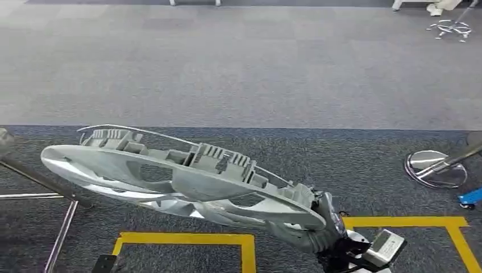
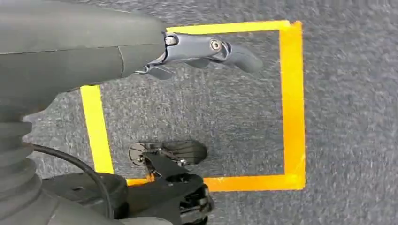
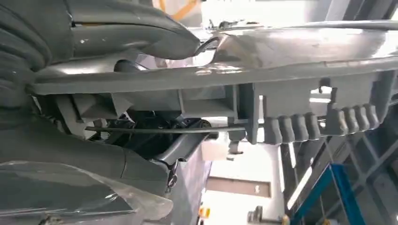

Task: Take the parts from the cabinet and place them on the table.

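A long grey moulded plastic part (image 1: 170,176) with ribs and cut-outs hangs in the air over the dark carpet, tilted, its far end up and to the left. My right hand (image 1: 310,227) grips its near end at the lower right. In the right wrist view the part (image 3: 291,89) runs across the picture, with my thumb (image 3: 141,33) pressed on its edge and the darker fingers under it. My left hand (image 2: 202,49) hangs above the floor with its fingers stretched out and nothing in them.
Yellow tape (image 1: 187,239) marks squares on the carpet below me. A thin metal frame (image 1: 34,179) stands at the left. A round chrome chair base (image 1: 435,168) and a blue object (image 1: 472,197) are at the right. Lighter grey carpet (image 1: 239,62) stretches ahead.
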You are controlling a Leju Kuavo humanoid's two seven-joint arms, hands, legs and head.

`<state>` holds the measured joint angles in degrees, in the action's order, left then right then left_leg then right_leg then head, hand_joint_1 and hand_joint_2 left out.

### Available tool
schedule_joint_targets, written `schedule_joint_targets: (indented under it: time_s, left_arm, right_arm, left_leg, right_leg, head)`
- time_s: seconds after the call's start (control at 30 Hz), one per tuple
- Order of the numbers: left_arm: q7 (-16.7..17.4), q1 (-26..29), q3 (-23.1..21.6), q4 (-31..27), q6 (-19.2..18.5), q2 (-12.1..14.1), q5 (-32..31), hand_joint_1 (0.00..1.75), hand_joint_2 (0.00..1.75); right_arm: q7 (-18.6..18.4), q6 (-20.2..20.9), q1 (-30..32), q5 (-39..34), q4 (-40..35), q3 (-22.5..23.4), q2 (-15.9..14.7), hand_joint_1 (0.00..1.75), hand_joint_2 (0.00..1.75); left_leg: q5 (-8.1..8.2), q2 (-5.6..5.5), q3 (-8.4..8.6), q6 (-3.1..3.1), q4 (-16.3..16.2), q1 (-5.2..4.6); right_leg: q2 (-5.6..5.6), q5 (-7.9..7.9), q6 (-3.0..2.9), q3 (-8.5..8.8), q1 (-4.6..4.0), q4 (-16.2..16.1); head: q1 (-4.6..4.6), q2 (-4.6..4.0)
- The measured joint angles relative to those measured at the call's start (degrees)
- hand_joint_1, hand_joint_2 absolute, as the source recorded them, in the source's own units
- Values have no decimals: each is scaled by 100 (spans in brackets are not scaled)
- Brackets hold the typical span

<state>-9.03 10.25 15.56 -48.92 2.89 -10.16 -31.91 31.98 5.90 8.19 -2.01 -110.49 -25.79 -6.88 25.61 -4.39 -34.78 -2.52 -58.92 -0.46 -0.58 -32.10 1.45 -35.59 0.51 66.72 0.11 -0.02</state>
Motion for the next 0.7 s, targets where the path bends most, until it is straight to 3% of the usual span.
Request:
schedule_joint_targets:
  time_s: [0.03, 0.07, 0.1, 0.13, 0.2, 0.23, 0.27, 0.3, 0.37, 0.4, 0.43, 0.5, 0.53, 0.57, 0.6, 0.7]
  left_arm:
    - [0, -1, -2, 2, 7, 0, 0, 0, 175]
    - [0, -5, -2, 2, 7, -2, 4, 0, 175]
    - [0, -24, -2, 2, 13, 0, 9, 0, 175]
    - [0, -14, -2, 2, 17, 0, 11, 0, 175]
    - [0, 23, 0, 2, 35, 2, 13, 0, 175]
    - [0, 25, 0, 2, 44, 13, 15, 0, 175]
    - [0, 22, 0, 2, 50, 13, 15, 0, 175]
    - [2, 13, 0, 2, 52, 13, 15, 0, 175]
    - [2, -1, -2, 2, 52, 13, 15, 0, 175]
    - [2, 6, -2, 2, 52, 13, 13, 0, 175]
    - [2, 14, -2, 2, 52, 13, 15, 0, 175]
    - [2, 28, 0, 2, 59, 13, 13, 0, 175]
    - [2, 25, 0, 2, 68, 15, 15, 0, 175]
    - [2, 13, 0, 2, 72, 17, 13, 0, 175]
    - [2, -4, 0, 2, 72, 22, 15, 0, 175]
    - [2, 14, 2, 2, 76, 26, 15, 0, 175]
  right_arm:
    - [0, -2, -4, 0, 0, 0, 0, 175, 175]
    - [0, -4, -7, 0, 2, 0, 0, 175, 175]
    - [9, -11, 1, -2, -4, 0, 0, 175, 175]
    - [4, -11, 5, 2, -2, 0, 0, 175, 175]
    - [4, -13, -15, 11, -4, 0, 0, 175, 175]
    - [4, -13, -15, 11, -4, 0, 0, 175, 175]
    - [9, -13, -5, 9, -4, 0, 0, 175, 175]
    - [9, -15, -9, 7, -7, 2, 2, 175, 175]
    - [7, -20, -4, 2, -7, 13, 2, 175, 175]
    - [7, -20, -4, 7, -4, 13, 2, 175, 175]
    - [7, -20, -3, 9, -2, 13, 2, 175, 175]
    - [7, -20, -6, 9, -4, 11, 2, 175, 175]
    - [9, -19, -9, 9, -4, 11, 2, 175, 175]
    - [9, -20, -10, 9, -4, 11, 2, 175, 175]
    - [13, -20, -5, 9, -4, 11, 2, 175, 175]
    - [11, -28, -17, 9, -4, 6, 2, 175, 175]
  left_leg:
    - [8, -88, 19, 11, 0, -2]
    - [12, -152, 7, 25, -13, -15]
    - [16, -221, -35, 46, -53, -14]
    - [-7, -278, -63, 84, -38, 13]
    - [-38, -407, -70, 153, -5, 30]
    - [22, -322, -83, 167, -73, 19]
    - [151, -1, -143, 202, -233, -19]
    - [383, 210, -317, 242, -620, -8]
    - [749, 345, -704, 289, -1457, 36]
    - [803, 365, -821, 310, -1716, 55]
    - [734, 371, -799, 320, -1689, 67]
    - [264, 431, -377, 308, -894, 77]
    - [45, 568, -96, 278, -380, 62]
    - [69, 866, 70, 243, -58, 9]
    - [91, 892, 97, 203, 34, -48]
    - [80, 692, 48, 105, 26, -71]
  right_leg:
    - [-171, 326, -35, 204, 2, -562]
    - [-478, 321, -36, 281, 15, -732]
    - [-473, 329, -12, 323, 43, -834]
    - [-419, 330, -15, 332, 7, -818]
    - [-310, 344, -51, 356, -5, -828]
    - [-197, 375, -97, 392, 42, -894]
    - [-133, 372, -115, 423, 32, -917]
    - [-33, 366, -140, 435, 16, -917]
    - [143, 345, -170, 444, -4, -914]
    - [235, 337, -172, 446, -9, -912]
    - [296, 328, -170, 452, -10, -910]
    - [444, 299, -151, 485, -13, -909]
    - [503, 282, -138, 514, -16, -909]
    - [556, 267, -117, 533, -20, -914]
    - [612, 242, -80, 520, -67, -885]
    - [814, 235, -11, 571, -49, -931]
  head:
    - [4, 0]
    - [-5, 0]
    - [-9, 0]
    - [4, 0]
    - [9, 0]
    - [13, 0]
    - [-29, 0]
    - [-35, 0]
    - [-37, 0]
    - [-37, 0]
    - [-42, 0]
    - [-42, 0]
    - [-42, 0]
    - [-35, 0]
    - [-48, 0]
    - [-33, 0]
